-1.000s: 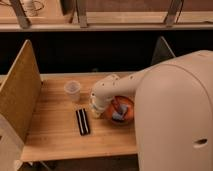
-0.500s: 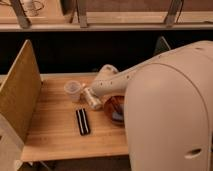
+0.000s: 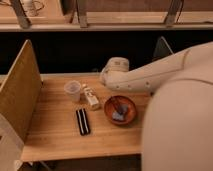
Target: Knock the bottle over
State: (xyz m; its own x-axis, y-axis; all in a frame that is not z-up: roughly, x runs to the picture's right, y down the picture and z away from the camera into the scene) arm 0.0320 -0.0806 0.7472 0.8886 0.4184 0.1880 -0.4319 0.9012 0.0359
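The bottle (image 3: 91, 98) is small and pale with a light label. It lies slanted on the wooden table (image 3: 55, 135), just right of the translucent plastic cup (image 3: 73, 90). My gripper (image 3: 106, 76) is at the end of the big cream arm (image 3: 150, 75), which reaches in from the right. It is behind and to the right of the bottle, apart from it, near the table's back edge.
A flat black bar-shaped object (image 3: 82, 121) lies in front of the bottle. An orange bowl (image 3: 120, 110) with small items in it sits to the right. A wooden side panel (image 3: 20, 95) stands along the left. The arm's body (image 3: 175, 130) covers the right side.
The arm's end has moved from over the bottle and bowl up toward the table's back edge. The bottle now shows, lying beside the cup, and the bowl is uncovered.
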